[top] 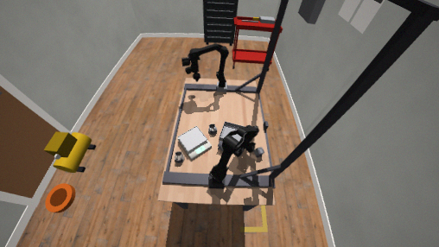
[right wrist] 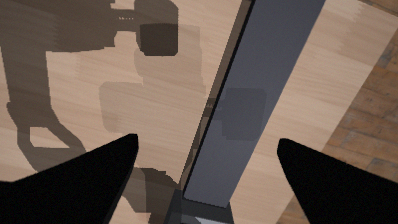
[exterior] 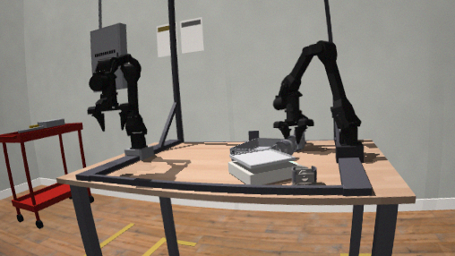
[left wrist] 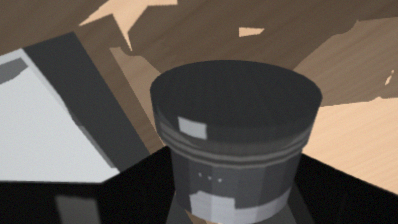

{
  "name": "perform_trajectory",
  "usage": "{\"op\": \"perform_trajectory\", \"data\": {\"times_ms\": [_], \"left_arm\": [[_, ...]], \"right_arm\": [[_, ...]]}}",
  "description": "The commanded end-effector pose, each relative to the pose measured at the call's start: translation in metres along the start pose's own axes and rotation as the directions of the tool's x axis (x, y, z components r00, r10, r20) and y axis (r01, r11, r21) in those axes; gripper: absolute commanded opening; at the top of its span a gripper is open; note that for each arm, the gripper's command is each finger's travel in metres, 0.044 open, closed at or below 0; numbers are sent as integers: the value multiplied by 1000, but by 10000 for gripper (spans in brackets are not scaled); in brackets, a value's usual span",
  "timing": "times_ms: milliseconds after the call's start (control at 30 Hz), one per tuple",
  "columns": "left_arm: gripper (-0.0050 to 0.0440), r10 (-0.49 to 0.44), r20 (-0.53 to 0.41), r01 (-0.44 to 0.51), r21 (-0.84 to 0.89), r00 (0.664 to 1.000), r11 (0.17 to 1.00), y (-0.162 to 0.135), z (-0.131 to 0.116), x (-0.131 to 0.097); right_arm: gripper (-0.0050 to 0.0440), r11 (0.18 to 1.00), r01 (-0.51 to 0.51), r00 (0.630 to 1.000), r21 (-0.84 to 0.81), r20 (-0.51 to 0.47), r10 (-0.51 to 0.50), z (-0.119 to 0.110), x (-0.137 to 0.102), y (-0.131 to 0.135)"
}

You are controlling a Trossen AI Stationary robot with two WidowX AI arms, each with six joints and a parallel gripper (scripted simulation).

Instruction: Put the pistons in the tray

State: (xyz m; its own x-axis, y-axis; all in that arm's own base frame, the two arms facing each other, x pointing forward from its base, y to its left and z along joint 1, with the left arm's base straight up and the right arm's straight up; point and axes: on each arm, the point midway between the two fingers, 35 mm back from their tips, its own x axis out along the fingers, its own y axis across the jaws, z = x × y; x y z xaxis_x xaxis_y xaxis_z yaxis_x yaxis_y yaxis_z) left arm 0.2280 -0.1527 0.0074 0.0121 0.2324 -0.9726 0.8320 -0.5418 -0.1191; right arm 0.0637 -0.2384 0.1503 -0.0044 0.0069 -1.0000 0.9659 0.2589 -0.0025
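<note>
With the steel parts tray (top: 234,125) (exterior: 252,145) (left wrist: 85,95) as landmark, one piston (exterior: 285,145) (left wrist: 235,115) is just beside it, between the partly open, unclamped fingers of the left gripper (top: 233,143) (exterior: 292,140) (left wrist: 226,149), while the right gripper (top: 196,79) (exterior: 113,129) (right wrist: 208,143) hangs wide open, well away.

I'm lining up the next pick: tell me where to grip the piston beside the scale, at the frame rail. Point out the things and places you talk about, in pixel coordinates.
Grip opposite outer side walls of that piston (top: 179,157) (exterior: 304,175), coming straight down. Its walls rise upright, while the scale (top: 194,139) (exterior: 261,157) and frame rail (top: 171,148) (exterior: 224,185) likely crowd a sideways approach.
</note>
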Motion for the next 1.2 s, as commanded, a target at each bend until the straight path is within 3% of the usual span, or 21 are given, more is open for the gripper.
{"op": "perform_trajectory", "data": {"times_ms": [0,500,533,1167], "left_arm": [[255,27,0,-27,-6,1000,1000,4,-2,-7],[255,27,0,-27,-6,1000,1000,4,-2,-7],[378,27,0,-27,-6,1000,1000,4,-2,-7],[378,27,0,-27,-6,1000,1000,4,-2,-7]], "right_arm": [[400,1000,-3,999,1,32,2,5,-8,0],[400,1000,-3,999,1,32,2,5,-8,0],[400,1000,-3,999,1,32,2,5,-8,0],[400,1000,-3,999,1,32,2,5,-8,0]]}}
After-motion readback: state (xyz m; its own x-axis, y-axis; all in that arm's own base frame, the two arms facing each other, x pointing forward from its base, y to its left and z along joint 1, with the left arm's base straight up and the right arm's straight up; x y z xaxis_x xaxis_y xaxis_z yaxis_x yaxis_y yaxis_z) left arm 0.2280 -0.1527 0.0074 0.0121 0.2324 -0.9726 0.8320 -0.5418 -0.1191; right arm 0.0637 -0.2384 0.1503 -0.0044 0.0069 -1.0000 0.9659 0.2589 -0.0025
